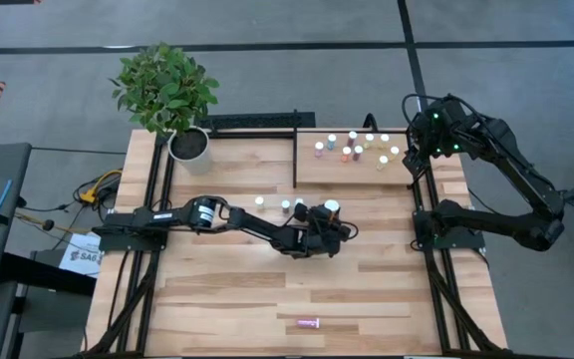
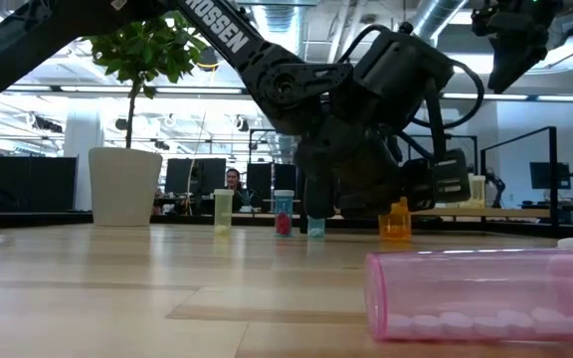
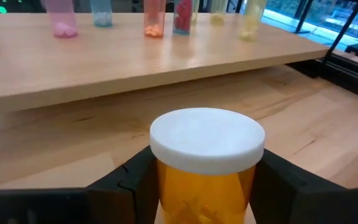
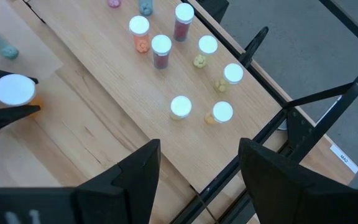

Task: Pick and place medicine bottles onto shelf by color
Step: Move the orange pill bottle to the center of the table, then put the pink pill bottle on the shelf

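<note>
My left gripper (image 1: 329,215) reaches over the table's middle and is shut on the larger orange bottle (image 3: 207,140), which has a white cap and stands just in front of the shelf (image 1: 357,172). My right gripper (image 4: 194,171) is open and empty, high above the shelf's right end. Several small white-capped bottles (image 4: 160,50) stand upright on the shelf. Three small bottles (image 1: 286,206) stand on the table left of the orange one. A pink bottle (image 1: 309,322) lies on its side near the table's near edge. My left gripper pinches the orange bottle's body just below the cap (image 3: 166,180) between its two fingers, one on each side. The fingers come in about level from the table's left. The bottle stands upright, and in the low view its bottom (image 2: 394,237) looks level with the tabletop.
A white plant pot (image 1: 189,145) stands at the table's far left corner. The shelf's black frame (image 1: 296,160) runs along its left edge. Bare planks lie between the standing bottles and the lying pink bottle (image 2: 485,293).
</note>
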Tool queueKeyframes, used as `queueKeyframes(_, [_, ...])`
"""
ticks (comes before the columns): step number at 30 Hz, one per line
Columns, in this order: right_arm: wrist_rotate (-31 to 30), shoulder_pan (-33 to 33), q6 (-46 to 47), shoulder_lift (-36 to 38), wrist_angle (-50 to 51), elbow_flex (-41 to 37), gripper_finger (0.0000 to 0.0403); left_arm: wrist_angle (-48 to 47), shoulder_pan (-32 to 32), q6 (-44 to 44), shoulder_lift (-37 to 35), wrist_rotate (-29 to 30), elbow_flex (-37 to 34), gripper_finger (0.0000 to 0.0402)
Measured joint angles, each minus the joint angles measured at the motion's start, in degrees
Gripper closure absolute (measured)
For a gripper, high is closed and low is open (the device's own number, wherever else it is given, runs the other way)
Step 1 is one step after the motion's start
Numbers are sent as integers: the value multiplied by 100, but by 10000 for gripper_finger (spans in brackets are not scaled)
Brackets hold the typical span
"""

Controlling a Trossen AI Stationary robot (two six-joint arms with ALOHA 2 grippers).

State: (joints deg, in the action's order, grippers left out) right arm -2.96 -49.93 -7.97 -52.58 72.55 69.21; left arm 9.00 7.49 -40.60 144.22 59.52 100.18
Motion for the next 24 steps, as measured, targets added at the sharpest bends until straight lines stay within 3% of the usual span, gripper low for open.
queueKeyframes(8, [0,0,0,0,0,0,165,-100,15,-15,52,-92,-28,184])
queueKeyframes(16, [0,2,0,0,0,0,165,231,208,335,-36,539,-22,113])
queueKeyframes(20, [0,1,0,-1,0,0,165,33,334,278,-174,502,-20,82])
queueKeyframes(24, [0,1,0,0,1,0,165,-378,468,-86,-362,60,-22,70])
